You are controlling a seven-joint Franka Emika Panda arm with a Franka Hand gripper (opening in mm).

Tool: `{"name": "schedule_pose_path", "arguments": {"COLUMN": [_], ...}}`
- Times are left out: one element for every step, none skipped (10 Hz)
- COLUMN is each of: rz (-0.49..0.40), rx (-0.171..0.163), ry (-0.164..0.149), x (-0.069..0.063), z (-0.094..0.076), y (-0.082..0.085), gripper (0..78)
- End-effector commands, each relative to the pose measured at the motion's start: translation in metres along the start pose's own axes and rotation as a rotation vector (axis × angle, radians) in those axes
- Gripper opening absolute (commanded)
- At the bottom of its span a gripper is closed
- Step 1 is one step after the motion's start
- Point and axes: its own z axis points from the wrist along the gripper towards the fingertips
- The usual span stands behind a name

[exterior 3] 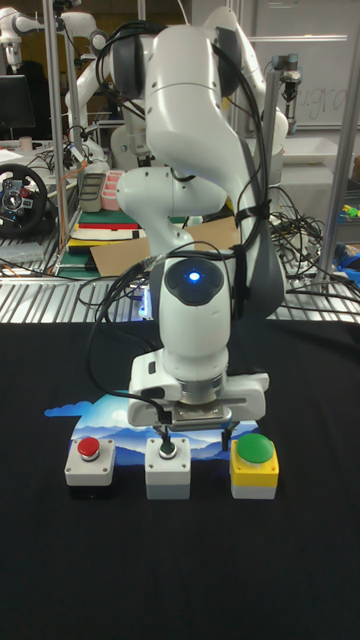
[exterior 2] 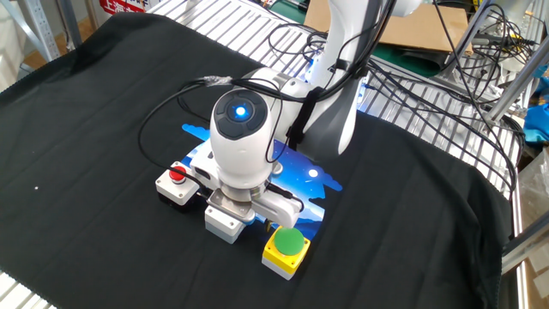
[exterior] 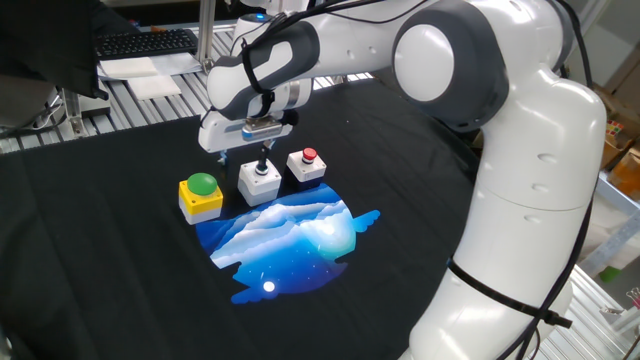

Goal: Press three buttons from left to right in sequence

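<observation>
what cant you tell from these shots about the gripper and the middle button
- Contact: in one fixed view a finger stands over the white box with the small green button; touching is too small to tell.
- The other fixed view: the wrist hides that button.
- Tall fixed view: the fingers stand apart, one over the button.

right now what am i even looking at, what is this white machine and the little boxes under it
It is a white robot arm at a table, photographed from three sides: one fixed view from the arm's side, the other fixed view from across, and a tall view facing it.

A black cloth covers the table, with a blue and white picture patch on it. Beside the patch stand three push-button boxes in a row: a yellow box with a big green dome, a white box with a small green button, and a white box with a small red button.

The arm ends in a two-finger tool. Its fingers are spread apart, one finger right above the middle box's button. It holds nothing.
</observation>
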Motion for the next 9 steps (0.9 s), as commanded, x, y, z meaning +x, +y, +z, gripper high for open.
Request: {"name": "schedule_pose_path", "arguments": {"rz": [0.000,0.001,0.002,0.002,0.002,0.003,0.005,0.007,0.007], "rx": [-0.001,-0.001,-0.001,-0.001,-0.001,0.000,0.002,0.006,0.009], "ry": [0.004,0.003,0.002,0.002,0.002,0.002,0.002,0.003,0.004], "x": [0.0005,0.0005,0.0005,0.0005,0.0005,0.0005,0.0016,0.0032,0.0042], "z": [0.0077,0.0077,0.0077,0.0077,0.0077,0.0076,0.0053,0.0021,-0.0001], "y": [0.0004,0.0004,0.0004,0.0004,0.0004,0.0004,-0.0002,-0.0011,-0.0018], "gripper": [77.4,77.4,77.4,77.4,77.4,77.4,77.4,77.4,77.4]}}
